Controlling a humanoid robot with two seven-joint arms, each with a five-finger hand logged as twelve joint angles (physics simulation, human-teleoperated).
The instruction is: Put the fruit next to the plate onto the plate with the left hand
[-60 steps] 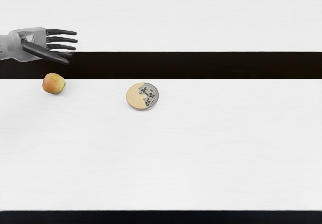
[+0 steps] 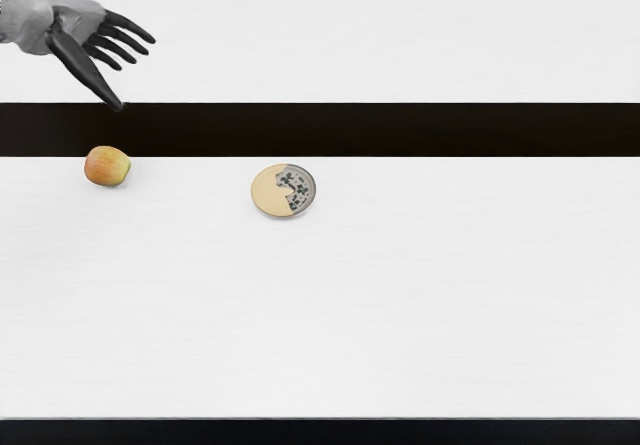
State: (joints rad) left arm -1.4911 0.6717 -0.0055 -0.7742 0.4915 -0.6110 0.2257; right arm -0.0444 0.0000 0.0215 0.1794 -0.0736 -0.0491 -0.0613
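Left hand (image 2: 75, 27) hovers at far left, fingers spread, empty. Apple (image 2: 107, 166) rests on the table (image 2: 400, 295) below it in view, well left of the plate (image 2: 268, 195). Recommended: descend squarely over the apple and close around its widest part, without nudging it.

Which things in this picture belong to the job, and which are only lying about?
Part of the job:
apple, on the table, left of the plate
plate, nothing on it
left hand, fingers spread, holding nothing, apart from the apple

Not part of the job:
white table
dark gap across it
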